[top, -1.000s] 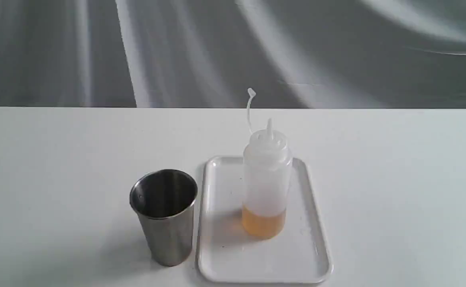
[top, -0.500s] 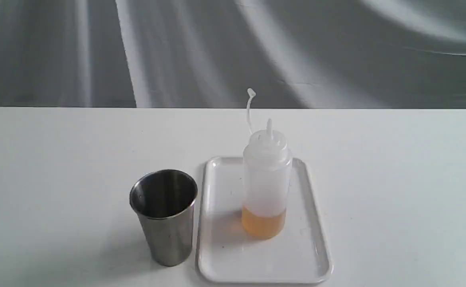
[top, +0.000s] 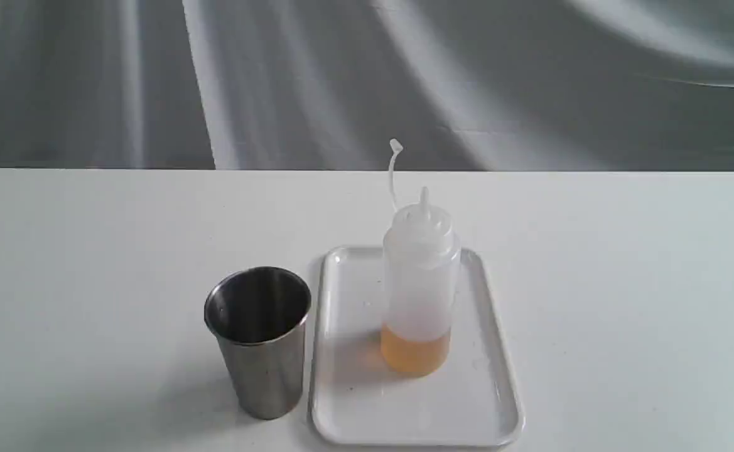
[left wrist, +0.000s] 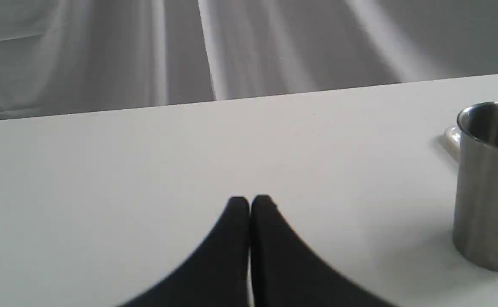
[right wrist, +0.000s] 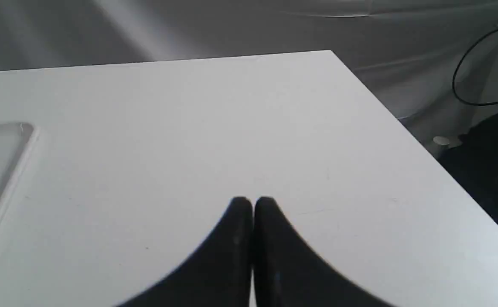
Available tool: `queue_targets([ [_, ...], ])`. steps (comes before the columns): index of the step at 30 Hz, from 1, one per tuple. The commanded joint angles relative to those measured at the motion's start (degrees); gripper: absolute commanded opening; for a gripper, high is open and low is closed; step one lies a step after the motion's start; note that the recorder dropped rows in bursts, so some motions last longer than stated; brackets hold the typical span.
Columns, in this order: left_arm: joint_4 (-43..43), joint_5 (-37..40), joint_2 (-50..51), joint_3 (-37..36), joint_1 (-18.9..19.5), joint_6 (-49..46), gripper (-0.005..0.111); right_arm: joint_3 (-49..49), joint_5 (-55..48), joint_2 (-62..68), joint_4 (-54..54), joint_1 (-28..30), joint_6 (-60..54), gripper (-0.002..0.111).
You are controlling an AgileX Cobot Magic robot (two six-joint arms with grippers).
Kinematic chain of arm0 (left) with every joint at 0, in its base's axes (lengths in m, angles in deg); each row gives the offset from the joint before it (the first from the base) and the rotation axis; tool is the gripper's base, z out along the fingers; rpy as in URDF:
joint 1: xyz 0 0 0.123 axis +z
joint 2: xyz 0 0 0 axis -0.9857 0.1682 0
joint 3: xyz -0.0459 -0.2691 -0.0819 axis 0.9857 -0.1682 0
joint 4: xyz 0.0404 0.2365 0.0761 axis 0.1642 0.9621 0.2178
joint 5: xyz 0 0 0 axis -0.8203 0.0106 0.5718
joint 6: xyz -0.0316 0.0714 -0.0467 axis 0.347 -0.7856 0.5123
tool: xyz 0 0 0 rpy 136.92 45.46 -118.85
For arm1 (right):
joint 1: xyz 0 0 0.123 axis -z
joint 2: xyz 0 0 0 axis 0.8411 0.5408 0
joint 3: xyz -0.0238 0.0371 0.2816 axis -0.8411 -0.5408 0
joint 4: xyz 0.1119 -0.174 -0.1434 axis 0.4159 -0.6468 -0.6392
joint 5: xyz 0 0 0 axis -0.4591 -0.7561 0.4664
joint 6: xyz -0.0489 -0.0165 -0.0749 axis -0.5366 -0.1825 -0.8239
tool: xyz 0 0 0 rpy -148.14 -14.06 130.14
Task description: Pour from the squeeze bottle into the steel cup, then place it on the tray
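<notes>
The squeeze bottle (top: 418,282) stands upright on the white tray (top: 348,402), amber liquid in its lower part, cap strap sticking up behind the nozzle. The steel cup (top: 259,339) stands on the table just left of the tray, its inside dark. Neither gripper shows in the exterior view. In the left wrist view my left gripper (left wrist: 250,200) is shut and holds nothing, well above bare table, with the steel cup (left wrist: 487,183) off to one side. My right gripper (right wrist: 253,200) is likewise shut and holds nothing, with a corner of the tray (right wrist: 1,149) at the frame's edge.
The white table (top: 624,282) ends at its far edge before a grey draped cloth (top: 341,81). In the right wrist view the table's side edge (right wrist: 402,123) drops off toward dark gear and a black cable (right wrist: 470,81).
</notes>
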Motion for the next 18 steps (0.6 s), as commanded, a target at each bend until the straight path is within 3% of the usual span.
queue_targets([
  [1,-0.04,-0.39,-0.15,-0.25,0.09,0.28,0.0,-0.16,-0.18,-0.29,-0.61,-0.09,-0.09,0.0],
  [18,-0.04,-0.39,-0.15,-0.25,-2.27,0.42,0.0,-0.16,-0.18,-0.29,-0.64,-0.09,-0.09,0.0],
])
